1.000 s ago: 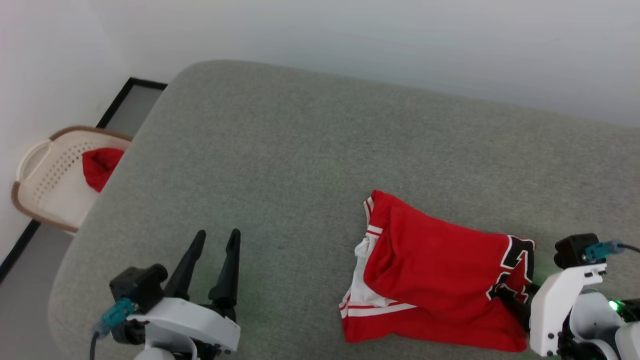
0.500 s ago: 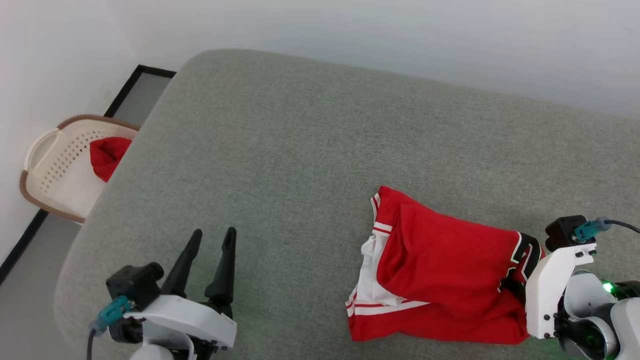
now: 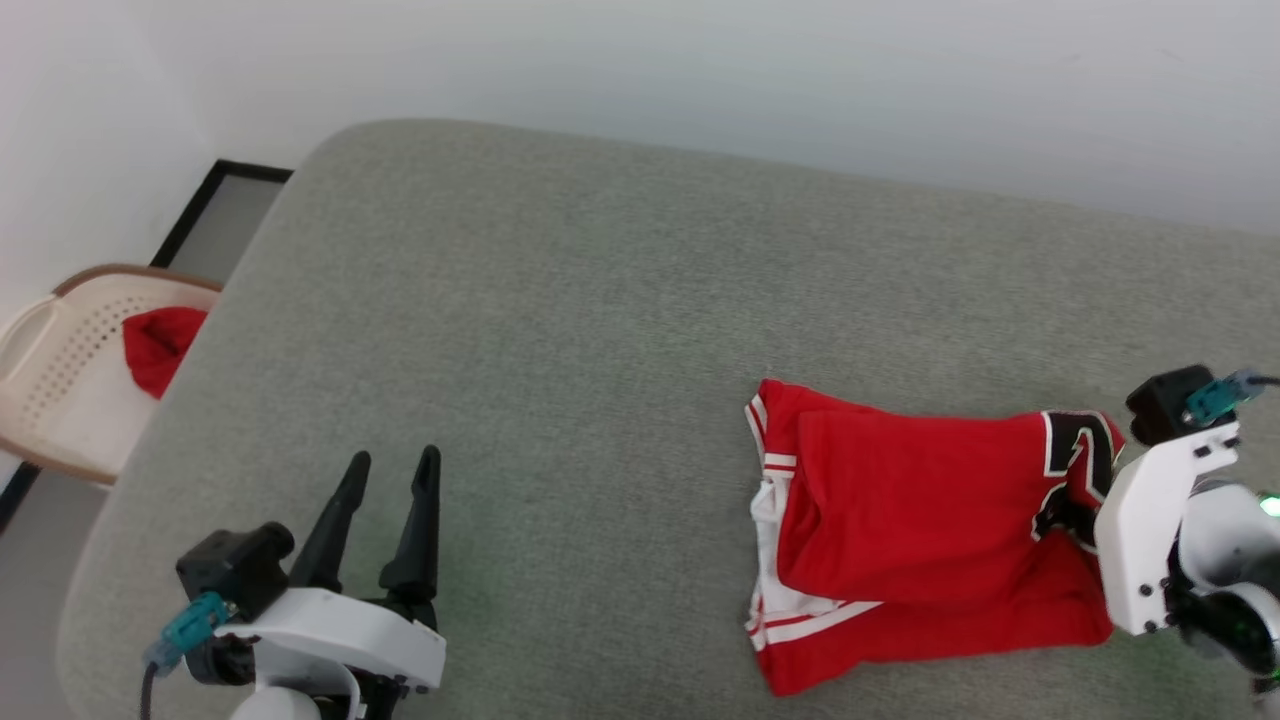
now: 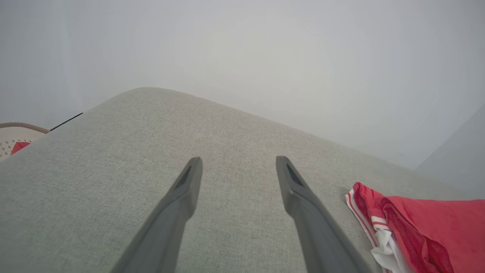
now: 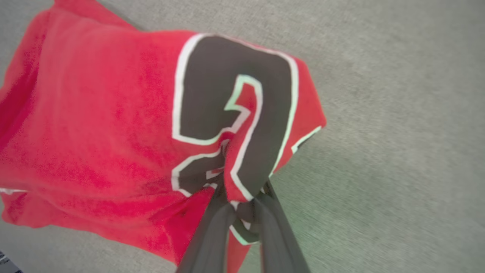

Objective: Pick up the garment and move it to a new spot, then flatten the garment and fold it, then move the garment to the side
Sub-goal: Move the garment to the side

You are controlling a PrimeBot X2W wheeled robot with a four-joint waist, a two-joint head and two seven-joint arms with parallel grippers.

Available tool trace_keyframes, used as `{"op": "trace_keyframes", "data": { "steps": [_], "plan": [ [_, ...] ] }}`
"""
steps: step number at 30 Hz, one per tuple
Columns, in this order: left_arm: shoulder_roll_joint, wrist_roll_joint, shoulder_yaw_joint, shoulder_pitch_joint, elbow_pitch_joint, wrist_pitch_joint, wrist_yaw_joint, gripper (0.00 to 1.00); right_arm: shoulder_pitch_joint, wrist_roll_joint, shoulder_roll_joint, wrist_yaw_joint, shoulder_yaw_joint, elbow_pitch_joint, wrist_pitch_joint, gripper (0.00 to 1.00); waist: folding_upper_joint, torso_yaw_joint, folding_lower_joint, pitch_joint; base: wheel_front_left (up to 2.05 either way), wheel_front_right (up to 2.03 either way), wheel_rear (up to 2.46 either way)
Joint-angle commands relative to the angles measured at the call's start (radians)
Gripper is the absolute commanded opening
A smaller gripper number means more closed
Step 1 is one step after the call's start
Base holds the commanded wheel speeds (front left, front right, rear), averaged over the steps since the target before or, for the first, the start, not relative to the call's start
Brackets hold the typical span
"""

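Observation:
The garment (image 3: 920, 510), a red jersey with white-and-red trim, lies bunched on the grey cushion (image 3: 560, 330) at the right. My right gripper (image 3: 1078, 522) is shut on its right edge, pinching a fold of the black, white-outlined lettering (image 5: 235, 110). The right wrist view shows both fingers closed around that fold, at my right gripper (image 5: 242, 195), with the cloth pulled up from the cushion there. My left gripper (image 3: 395, 462) stands open over bare cushion at the lower left, well apart from the garment (image 4: 428, 231). Nothing is between its fingers (image 4: 187, 189).
A pale perforated basket (image 3: 50, 380) holding a small red cloth lump (image 3: 155, 345) stands on the floor beyond the cushion's left edge. A white wall runs behind the cushion. Bare grey cushion stretches between my left gripper and the garment.
My right gripper has shut on the garment's lettered edge and drawn it up and to the right. The head camera has shifted. My left gripper stays open.

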Motion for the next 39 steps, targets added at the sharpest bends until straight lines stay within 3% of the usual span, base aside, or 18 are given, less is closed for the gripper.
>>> {"op": "trace_keyframes", "data": {
  "steps": [1, 17, 28, 39],
  "plan": [
    [0.006, 0.006, 0.002, 0.008, -0.003, -0.004, 0.003, 1.00, -0.016, -0.004, -0.019, -0.001, 0.005, -0.020, 0.008, 0.00, 0.0000, -0.023, 0.0000, -0.007, 0.00, 0.00, 0.00],
    [0.027, 0.038, 0.003, -0.039, -0.028, -0.010, -0.018, 1.00, -0.145, 0.026, -0.163, -0.001, 0.029, -0.110, 0.056, 0.00, 0.0000, -0.198, 0.0000, 0.033, 0.00, 0.00, 0.00],
    [0.051, 0.059, -0.019, -0.119, -0.045, 0.012, -0.037, 1.00, -0.242, 0.022, -0.222, -0.001, 0.057, -0.050, 0.005, 0.00, 0.0000, -0.345, 0.0000, 0.094, 0.00, 0.00, 0.00],
    [0.064, 0.074, -0.042, -0.199, -0.058, 0.045, -0.048, 1.00, -0.325, -0.019, -0.305, -0.001, 0.058, 0.051, -0.105, 0.00, 0.0000, -0.414, 0.0000, 0.180, 0.00, 0.00, 0.00]
  ]
}}
